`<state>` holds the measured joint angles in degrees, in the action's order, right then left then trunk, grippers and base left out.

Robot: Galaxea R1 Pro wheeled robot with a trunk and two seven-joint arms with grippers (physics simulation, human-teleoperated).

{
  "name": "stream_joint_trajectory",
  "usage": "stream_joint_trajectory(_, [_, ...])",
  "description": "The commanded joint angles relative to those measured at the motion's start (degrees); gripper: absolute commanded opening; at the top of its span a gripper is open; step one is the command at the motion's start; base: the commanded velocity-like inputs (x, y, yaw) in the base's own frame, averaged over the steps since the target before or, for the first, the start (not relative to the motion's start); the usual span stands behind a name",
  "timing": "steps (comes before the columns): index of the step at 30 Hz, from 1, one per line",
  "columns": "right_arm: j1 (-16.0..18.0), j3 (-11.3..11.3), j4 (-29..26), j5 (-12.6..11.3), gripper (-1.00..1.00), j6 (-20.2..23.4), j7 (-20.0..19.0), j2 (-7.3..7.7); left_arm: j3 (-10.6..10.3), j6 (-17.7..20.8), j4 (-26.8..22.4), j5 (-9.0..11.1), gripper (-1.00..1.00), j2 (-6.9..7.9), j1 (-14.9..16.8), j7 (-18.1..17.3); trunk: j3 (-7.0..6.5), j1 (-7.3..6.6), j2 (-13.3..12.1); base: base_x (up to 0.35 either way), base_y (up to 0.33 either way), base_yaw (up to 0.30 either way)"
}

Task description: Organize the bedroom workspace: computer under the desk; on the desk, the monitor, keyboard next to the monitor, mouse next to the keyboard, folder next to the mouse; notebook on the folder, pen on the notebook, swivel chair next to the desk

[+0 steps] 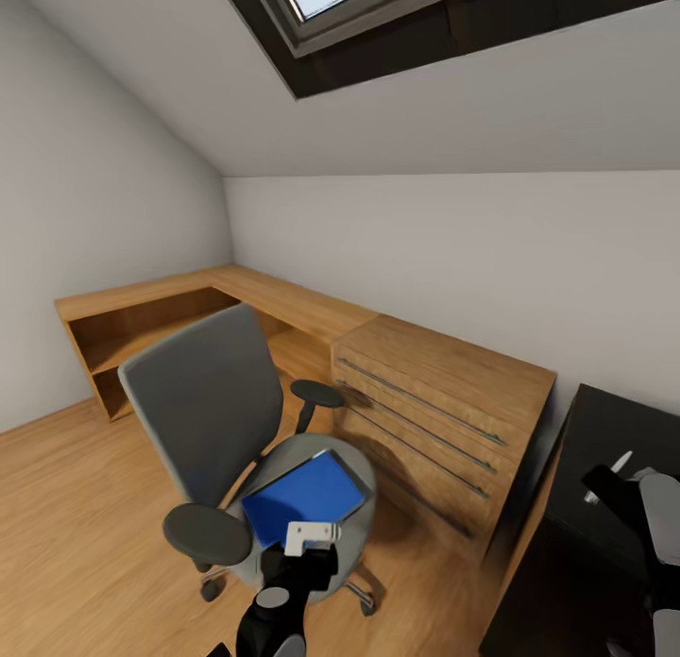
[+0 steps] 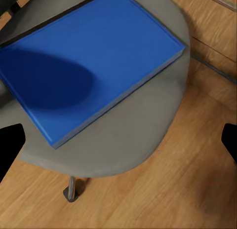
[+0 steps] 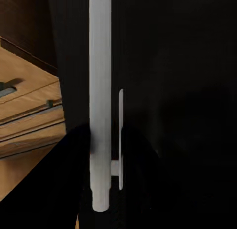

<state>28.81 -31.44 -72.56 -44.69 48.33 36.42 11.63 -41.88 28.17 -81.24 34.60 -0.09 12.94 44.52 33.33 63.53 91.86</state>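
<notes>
The folder, thin, stiff, probably light and slick, lies flat on the swivel chair seat. The left gripper hovers above it, wide open and empty; an edge looks the best hold. Whether the right gripper is open or closed cannot be told.

1. Low light-wood cabinet with long bar handles, right against the white back wall.
2. L-shaped open wooden shelving tucked into the corner.
3. Skylight up in the sloped ceiling.
4. Wood plank floor pretty much everywhere else.
</notes>
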Motion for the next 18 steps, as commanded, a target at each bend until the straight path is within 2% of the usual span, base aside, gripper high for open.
stream_joint_trajectory(1, [0.1, 0.0, 0.2, -0.7, -1.0, 0.0, 0.6, 0.23, -0.9, 0.0, -0.1, 0.4, 1.0, 0.01, 0.1, 1.0, 0.06, 0.03, 0.0, 0.257, -0.24, 0.0])
stream_joint_trajectory(5, [0.1, 0.0, 1.2, -0.7, -1.0, 0.0, 0.6, 0.54, -2.6, -1.4, -0.1, 0.4, 1.0, 0.0, 0.1, 1.8, 0.06, 0.03, 0.0, 0.245, -0.231, 0.0])
stream_joint_trajectory(10, [0.3, 0.0, 3.5, -0.6, -1.0, -0.2, 0.6, 0.66, -3.3, -2.9, -0.1, 0.4, 1.0, 0.0, 0.1, 2.0, 0.06, 0.03, 0.0, 0.257, -0.189, 0.0])
stream_joint_trajectory(13, [0.4, 0.0, 5.3, -0.5, -1.0, -0.2, 0.7, 0.7, -3.4, -3.1, -0.1, 0.6, 1.0, 0.0, 0.1, 1.9, 0.06, 0.03, 0.0, 0.114, -0.069, 0.0])
stream_joint_trajectory(18, [0.5, 0.0, 8.6, -0.6, -1.0, -0.1, 1.0, 2.62, -3.4, -3.0, -0.5, 0.9, 1.0, 0.0, 0.1, 1.8, 0.06, 0.03, 0.0, 0.023, -0.014, 0.0])
